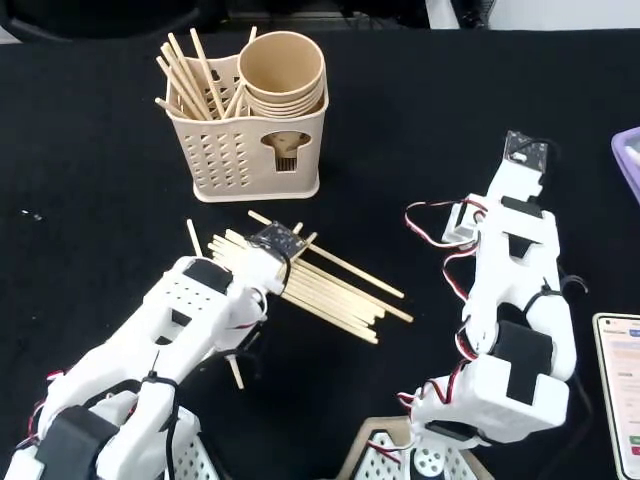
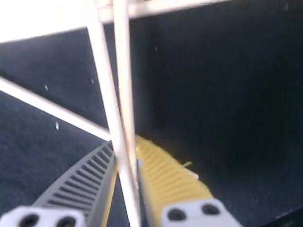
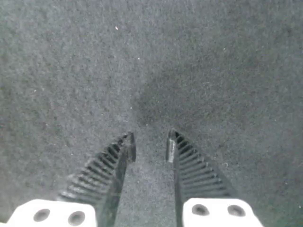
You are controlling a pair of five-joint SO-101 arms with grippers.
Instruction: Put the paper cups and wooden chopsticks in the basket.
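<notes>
Several cups (image 1: 282, 68) and chopsticks (image 1: 192, 75) fill basket (image 1: 235, 150); left gripper (image 2: 124, 145) pinches sticks (image 2: 118, 94), right gripper (image 3: 150, 142) spread.

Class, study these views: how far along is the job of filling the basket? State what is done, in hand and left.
Done: the paper cups sit stacked in the basket, beside several chopsticks. In hand: the left gripper is shut on two sticks at the table pile. Left: that pile; the right gripper is open over bare cloth.

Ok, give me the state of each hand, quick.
Left hand: closed on wooden chopsticks.
Right hand: open, holding nothing.
</notes>
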